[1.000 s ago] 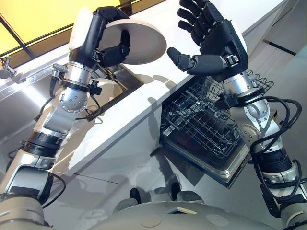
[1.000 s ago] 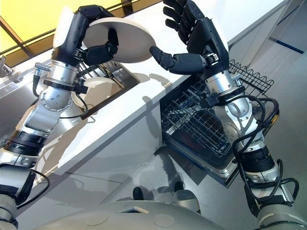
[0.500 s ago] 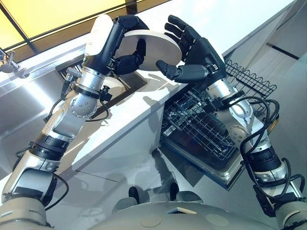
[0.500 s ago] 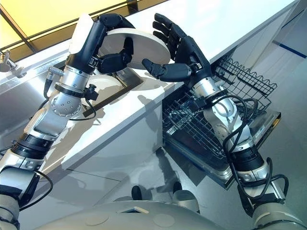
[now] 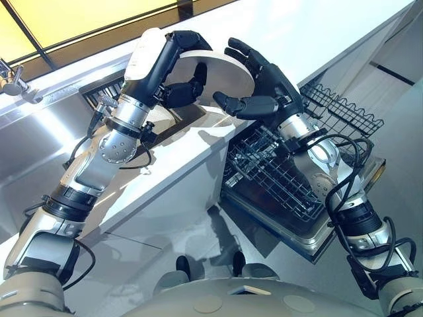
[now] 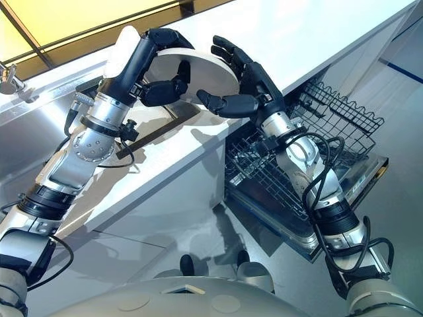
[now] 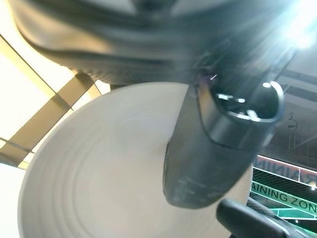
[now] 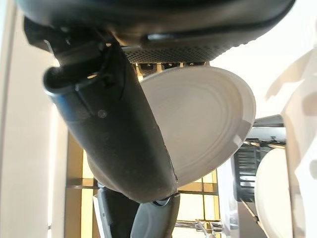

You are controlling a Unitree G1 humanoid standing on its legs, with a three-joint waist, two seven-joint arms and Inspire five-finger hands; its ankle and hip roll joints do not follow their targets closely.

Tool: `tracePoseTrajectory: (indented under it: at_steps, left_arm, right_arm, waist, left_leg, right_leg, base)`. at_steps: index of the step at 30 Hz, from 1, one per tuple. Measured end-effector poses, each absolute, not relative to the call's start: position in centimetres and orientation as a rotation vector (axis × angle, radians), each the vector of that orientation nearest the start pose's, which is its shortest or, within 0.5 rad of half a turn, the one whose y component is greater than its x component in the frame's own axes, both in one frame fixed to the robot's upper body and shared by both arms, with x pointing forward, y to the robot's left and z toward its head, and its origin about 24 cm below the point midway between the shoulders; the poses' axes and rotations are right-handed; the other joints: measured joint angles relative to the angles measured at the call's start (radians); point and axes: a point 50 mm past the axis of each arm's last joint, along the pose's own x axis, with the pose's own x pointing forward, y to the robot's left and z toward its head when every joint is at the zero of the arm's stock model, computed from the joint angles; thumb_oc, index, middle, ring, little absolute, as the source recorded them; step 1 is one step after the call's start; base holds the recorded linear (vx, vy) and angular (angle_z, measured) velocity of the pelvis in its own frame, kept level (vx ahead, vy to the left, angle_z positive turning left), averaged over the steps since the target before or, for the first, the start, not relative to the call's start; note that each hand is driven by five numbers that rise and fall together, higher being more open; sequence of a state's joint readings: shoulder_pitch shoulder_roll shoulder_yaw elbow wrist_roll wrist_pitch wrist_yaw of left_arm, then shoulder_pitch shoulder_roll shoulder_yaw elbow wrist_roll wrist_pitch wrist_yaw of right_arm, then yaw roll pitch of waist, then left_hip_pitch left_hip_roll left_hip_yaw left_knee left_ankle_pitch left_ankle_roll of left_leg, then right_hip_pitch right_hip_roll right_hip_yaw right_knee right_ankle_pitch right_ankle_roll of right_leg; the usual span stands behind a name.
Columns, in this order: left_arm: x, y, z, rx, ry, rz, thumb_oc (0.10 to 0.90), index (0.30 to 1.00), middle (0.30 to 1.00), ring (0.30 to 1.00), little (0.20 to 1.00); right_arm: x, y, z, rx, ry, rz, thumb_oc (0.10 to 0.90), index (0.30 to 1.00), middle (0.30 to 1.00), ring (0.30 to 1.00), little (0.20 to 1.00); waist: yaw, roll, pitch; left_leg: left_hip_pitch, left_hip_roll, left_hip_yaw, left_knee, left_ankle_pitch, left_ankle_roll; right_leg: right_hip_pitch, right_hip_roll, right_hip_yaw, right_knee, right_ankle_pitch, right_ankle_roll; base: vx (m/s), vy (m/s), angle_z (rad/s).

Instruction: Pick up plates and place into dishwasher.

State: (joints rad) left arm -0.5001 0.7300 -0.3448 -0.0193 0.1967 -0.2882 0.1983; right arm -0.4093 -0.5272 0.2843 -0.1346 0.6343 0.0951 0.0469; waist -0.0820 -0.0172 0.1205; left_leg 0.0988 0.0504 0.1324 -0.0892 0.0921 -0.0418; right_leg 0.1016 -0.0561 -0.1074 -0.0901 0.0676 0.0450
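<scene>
The right hand [image 8: 115, 130] is reaching its thumb across the ringed face of a white plate [image 8: 205, 116], which is tilting just beyond it. A second plate [image 8: 272, 194] is lying farther off beside a dark rack [image 8: 244, 167].

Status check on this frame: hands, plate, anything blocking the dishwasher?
Left hand shut on plate, held above counter. Right hand open at plate's opposite rim. Dishwasher rack pulled out, nothing seen in the way.

Silver-grey left arm [image 5: 109, 142] and right arm [image 5: 317, 158] show round screwed joints and black bands. Dark left hand [image 5: 173, 59], at nine o'clock from the dark right hand [image 5: 268, 82], bears a white back cover [image 5: 144, 53].
</scene>
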Motion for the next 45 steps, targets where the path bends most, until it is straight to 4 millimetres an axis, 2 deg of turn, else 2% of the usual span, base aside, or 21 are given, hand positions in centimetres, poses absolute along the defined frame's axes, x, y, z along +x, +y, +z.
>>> tracePoseTrajectory:
  at_steps: [3,4,5,6,7,8,14,27,28,29,30,35,39,42,45]
  left_arm:
    - [29.8,15.5,19.4,0.878,-0.769,-0.245,0.1,0.3,0.3,0.3,0.2]
    - [29.8,15.5,19.4,0.88,-0.767,-0.251,0.1,0.3,0.3,0.3,0.2]
    - [29.8,15.4,19.4,0.879,-0.765,-0.256,0.1,0.3,0.3,0.3,0.2]
    - [29.8,15.3,19.3,0.875,-0.764,-0.259,0.1,0.3,0.3,0.3,0.2]
    - [29.8,15.3,19.3,0.874,-0.763,-0.262,0.1,0.3,0.3,0.3,0.2]
    - [29.8,15.2,19.3,0.875,-0.762,-0.265,0.1,0.3,0.3,0.3,0.2]
    - [29.6,14.6,19.0,0.874,-0.758,-0.313,0.1,0.3,0.3,0.3,0.2]
    - [29.6,14.5,18.8,0.849,-0.739,-0.326,0.1,0.3,0.3,0.3,0.2]
    - [29.6,14.5,18.8,0.848,-0.738,-0.326,0.136,0.331,0.331,0.331,0.236]
    - [29.7,14.6,18.8,0.847,-0.737,-0.326,0.355,0.519,0.519,0.519,0.455]
    - [29.7,14.6,18.8,0.838,-0.732,-0.326,0.8,0.9,0.9,0.9,0.9]
    - [29.9,14.5,17.9,0.673,-0.635,-0.338,0.8,0.9,0.9,0.9,0.9]
    - [30.2,14.2,17.4,0.551,-0.557,-0.327,0.8,0.9,0.9,0.9,0.9]
    - [30.7,15.1,17.4,0.519,-0.492,-0.285,0.8,0.9,0.9,0.9,0.9]
    - [31.0,16.2,17.9,0.503,-0.473,-0.233,0.8,0.9,0.9,0.9,0.9]
  right_arm:
    - [30.1,-13.6,15.7,0.016,-0.222,0.484,0.8,0.9,0.9,0.9,0.9]
    - [30.1,-13.6,15.6,0.011,-0.219,0.482,0.66,0.78,0.78,0.78,0.76]
    - [30.1,-13.6,15.6,0.01,-0.217,0.481,0.418,0.573,0.573,0.573,0.518]
    - [30.2,-13.6,15.5,0.01,-0.216,0.48,0.259,0.436,0.436,0.436,0.359]
    - [30.2,-13.7,15.5,0.01,-0.215,0.479,0.141,0.335,0.335,0.335,0.241]
    - [30.2,-13.7,15.5,0.01,-0.213,0.478,0.1,0.3,0.3,0.3,0.2]
    - [30.3,-13.8,15.3,-0.009,-0.207,0.465,0.1,0.3,0.3,0.3,0.2]
    - [30.3,-14.0,15.2,-0.028,-0.205,0.456,0.1,0.3,0.3,0.3,0.2]
    - [30.3,-14.0,15.2,-0.028,-0.205,0.456,0.1,0.3,0.3,0.3,0.2]
    - [30.3,-14.0,15.2,-0.028,-0.205,0.456,0.1,0.3,0.3,0.3,0.2]
    - [30.3,-14.0,15.2,-0.029,-0.205,0.456,0.1,0.3,0.3,0.3,0.2]
    - [30.5,-14.2,15.0,-0.057,-0.203,0.427,0.1,0.3,0.3,0.3,0.2]
    - [30.8,-14.7,15.0,-0.12,-0.226,0.319,0.1,0.3,0.3,0.3,0.2]
    - [31.2,-15.6,16.1,-0.22,-0.324,0.187,0.1,0.3,0.3,0.3,0.2]
    - [31.4,-17.2,17.6,-0.234,-0.41,0.064,0.1,0.3,0.3,0.3,0.2]
  waist:
    - [0.0,0.0,0.0]
    - [-0.001,0.0,0.0]
    - [-0.001,0.0,0.0]
    - [-0.001,0.0,0.0]
    - [-0.001,0.0,0.0]
    - [-0.001,0.0,0.0]
    - [0.001,0.0,0.0]
    - [0.0,0.0,0.0]
    - [0.0,0.0,0.0]
    - [0.002,0.0,0.0]
    - [0.003,0.0,0.0]
    - [0.009,-0.001,0.001]
    - [0.012,-0.003,0.002]
    - [0.011,-0.002,0.002]
    - [0.012,-0.001,0.003]
  left_leg:
    - [0.0,0.0,-0.001,0.0,0.0,0.0]
    - [0.0,0.0,-0.001,0.0,0.0,0.0]
    - [0.0,0.0,-0.001,0.0,0.0,0.0]
    - [0.0,0.0,-0.001,0.0,0.0,0.0]
    - [0.0,0.0,-0.001,0.0,0.0,0.0]
    - [0.0,0.0,-0.001,0.0,0.0,0.0]
    - [0.0,0.0,-0.002,0.0,0.0,0.0]
    - [-0.001,0.0,-0.002,0.0,0.0,0.0]
    - [-0.001,0.0,-0.002,0.0,0.0,0.0]
    - [-0.001,0.0,-0.002,0.0,0.0,0.0]
    - [-0.001,0.0,-0.002,0.0,0.0,0.0]
    - [-0.001,0.0,-0.003,0.0,0.0,0.0]
    - [-0.005,-0.001,-0.01,0.0,0.001,0.0]
    - [-0.005,-0.001,-0.011,0.0,0.001,0.0]
    - [-0.006,-0.001,-0.014,0.0,0.001,0.0]
  right_leg:
    - [0.0,0.0,-0.002,0.0,0.0,0.0]
    - [0.0,0.0,-0.003,0.0,0.0,0.0]
    - [0.0,0.0,-0.004,0.0,0.0,0.001]
    - [0.0,0.0,-0.005,0.0,-0.001,0.001]
    - [0.0,0.0,-0.005,0.0,-0.001,0.001]
    - [0.0,0.0,-0.005,0.0,-0.001,0.001]
    - [0.001,0.0,-0.006,0.0,-0.001,0.001]
    - [-0.001,0.0,-0.006,0.0,-0.001,0.002]
    - [-0.001,0.0,-0.006,0.0,-0.001,0.002]
    - [-0.001,0.0,-0.006,0.0,-0.001,0.002]
    - [-0.001,0.0,-0.006,0.0,-0.001,0.002]
    - [0.0,0.0,-0.006,0.0,-0.001,0.002]
    - [-0.001,0.0,-0.011,0.0,-0.002,0.002]
    - [-0.001,0.0,-0.011,0.0,-0.003,0.003]
    - [0.0,0.0,-0.013,0.0,-0.004,0.004]
  base:
    - [0.0,0.0,0.0]
    - [0.0,0.0,0.0]
    - [0.0,0.0,0.0]
    - [0.0,0.0,0.0]
    - [0.0,0.0,0.0]
    - [0.0,0.0,0.0]
    - [0.0,0.0,0.0]
    - [0.0,0.0,0.0]
    - [0.0,0.0,0.0]
    - [0.0,0.0,0.0]
    - [0.0,0.0,0.0]
    - [0.0,0.0,0.0]
    - [0.0,-0.002,0.04]
    - [0.0,0.0,0.01]
    - [0.0,0.0,0.01]
